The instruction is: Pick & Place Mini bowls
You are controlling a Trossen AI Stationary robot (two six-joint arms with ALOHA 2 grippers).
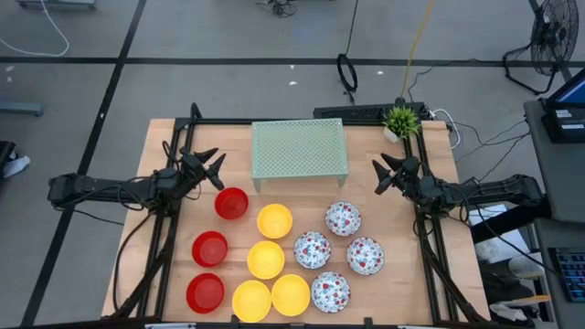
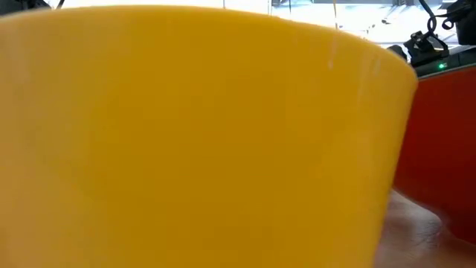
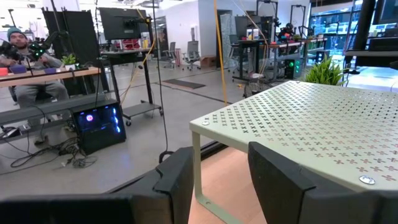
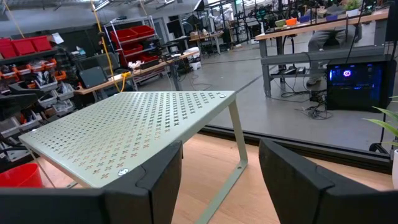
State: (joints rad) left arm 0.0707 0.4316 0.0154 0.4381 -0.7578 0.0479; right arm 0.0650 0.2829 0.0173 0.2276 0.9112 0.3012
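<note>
Eleven mini bowls show on the wooden table in front of the green mesh rack: red left, yellow middle, speckled right. The left gripper and right gripper hover beside the rack, fingers spread, grasping nothing.
</note>
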